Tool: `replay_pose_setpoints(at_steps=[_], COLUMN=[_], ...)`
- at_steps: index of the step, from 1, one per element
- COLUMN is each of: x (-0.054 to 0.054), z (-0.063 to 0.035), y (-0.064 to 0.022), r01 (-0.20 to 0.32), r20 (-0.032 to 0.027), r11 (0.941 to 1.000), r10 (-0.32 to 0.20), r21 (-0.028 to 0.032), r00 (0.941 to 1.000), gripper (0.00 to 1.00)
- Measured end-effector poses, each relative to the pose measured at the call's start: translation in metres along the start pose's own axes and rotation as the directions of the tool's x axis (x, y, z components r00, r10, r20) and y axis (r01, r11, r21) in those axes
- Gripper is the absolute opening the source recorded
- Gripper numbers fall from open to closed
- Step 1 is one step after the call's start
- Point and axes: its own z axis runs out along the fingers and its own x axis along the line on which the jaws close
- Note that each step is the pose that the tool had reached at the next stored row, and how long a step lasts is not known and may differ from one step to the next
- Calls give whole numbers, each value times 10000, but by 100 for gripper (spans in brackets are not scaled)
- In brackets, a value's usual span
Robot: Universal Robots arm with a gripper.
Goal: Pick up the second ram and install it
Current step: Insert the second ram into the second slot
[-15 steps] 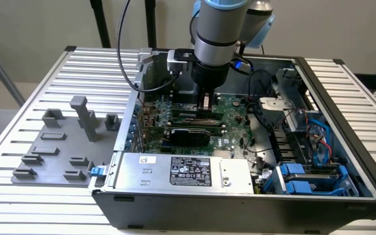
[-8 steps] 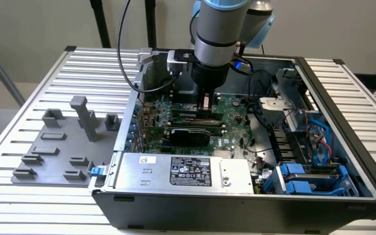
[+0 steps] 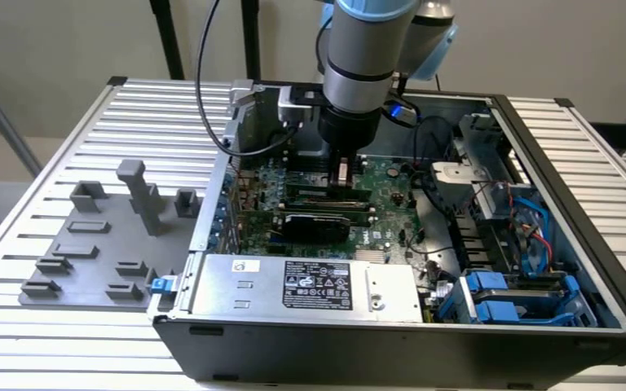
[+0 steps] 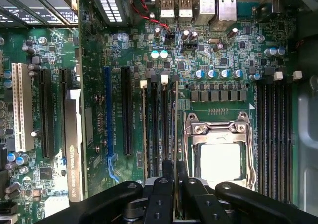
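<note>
- Gripper (image 4: 175,186) pinched tight on second ram (image 4: 176,129), stick edge-on, long side parallel to memory slots (image 4: 155,129); likely so the contact edge drops straight in.
- Low over motherboard (image 4: 218,60), just beside CPU socket (image 4: 218,159); seated or not, cannot tell.
- Grey holder blocks (image 3: 101,244) well apart, outside the case.

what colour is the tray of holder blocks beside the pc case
Grey, one plain shade; the holder tray shows best in the exterior view.

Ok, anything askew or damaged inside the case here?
Nothing stands out. The second ram sits straight in the gripper, parallel to the memory slots; no damage shows.
</note>
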Motion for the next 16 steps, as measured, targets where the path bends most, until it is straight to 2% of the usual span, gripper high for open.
replay_pose_setpoints(at_steps=[5, 10, 16], x=[1, 1, 1], z=[11, 17, 17], y=[0, 0, 0], r01=[5, 44, 48], r20=[-30, -116, -121], r11=[10000, 10000, 10000], r10=[-5, -43, -48], r21=[2, 4, 4], r00=[10000, 9999, 9999], gripper=[14, 14, 14])
